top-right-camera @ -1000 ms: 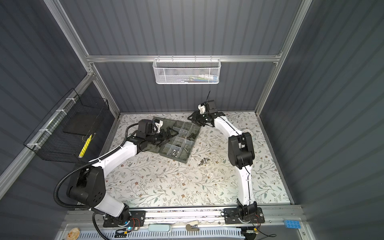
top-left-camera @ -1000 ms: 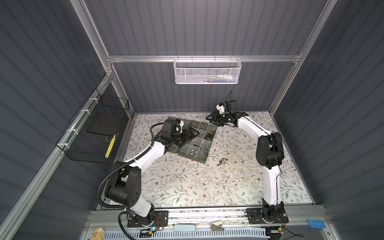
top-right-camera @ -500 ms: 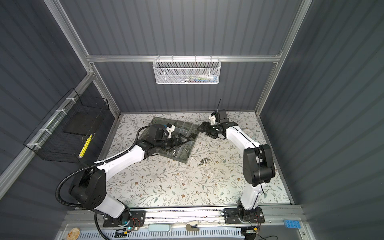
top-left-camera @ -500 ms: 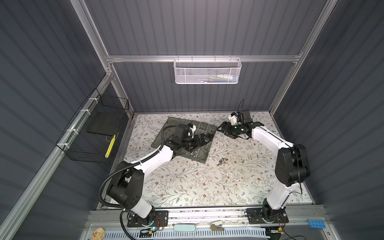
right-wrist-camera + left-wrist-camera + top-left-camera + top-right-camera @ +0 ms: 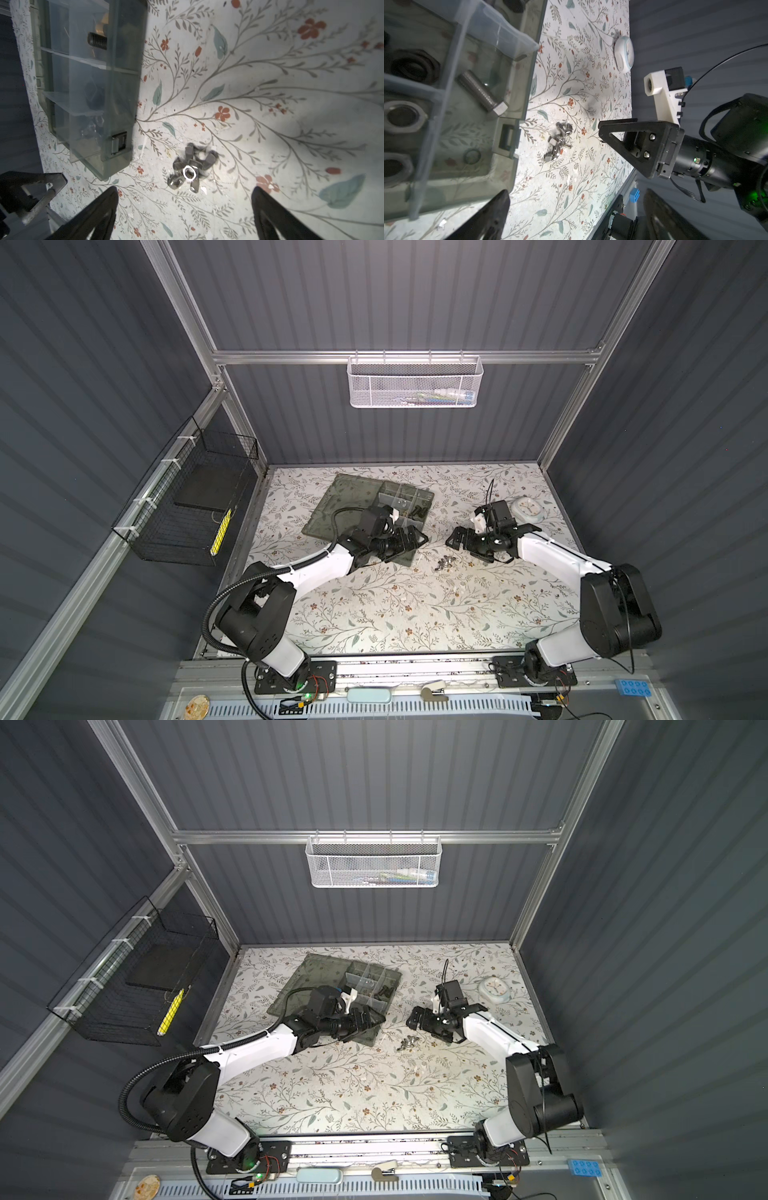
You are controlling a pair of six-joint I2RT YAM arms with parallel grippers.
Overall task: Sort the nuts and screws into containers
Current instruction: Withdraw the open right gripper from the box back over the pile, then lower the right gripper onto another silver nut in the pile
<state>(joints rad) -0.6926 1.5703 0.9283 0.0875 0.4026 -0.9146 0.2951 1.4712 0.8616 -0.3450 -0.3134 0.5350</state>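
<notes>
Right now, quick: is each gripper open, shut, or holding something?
Left gripper: open, holding nothing.
Right gripper: open, holding nothing, pointed at the loose nuts.

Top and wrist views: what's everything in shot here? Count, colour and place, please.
organiser box: one, translucent grey-green, lid open flat, back of table left of centre
sorted screws and nuts: several, silver and black, in the box's compartments
loose screws and nuts: one small pile, silver and dark, on the table off the box's front corner
clock: one, white, round, back right of table
mesh basket: one, white, on the back rail
wire basket: one, black, on the left wall
table: one, pale floral cover
left gripper: one, black, open, empty, over the box's front corner
right gripper: one, black, open, empty, above the table by the pile
</notes>
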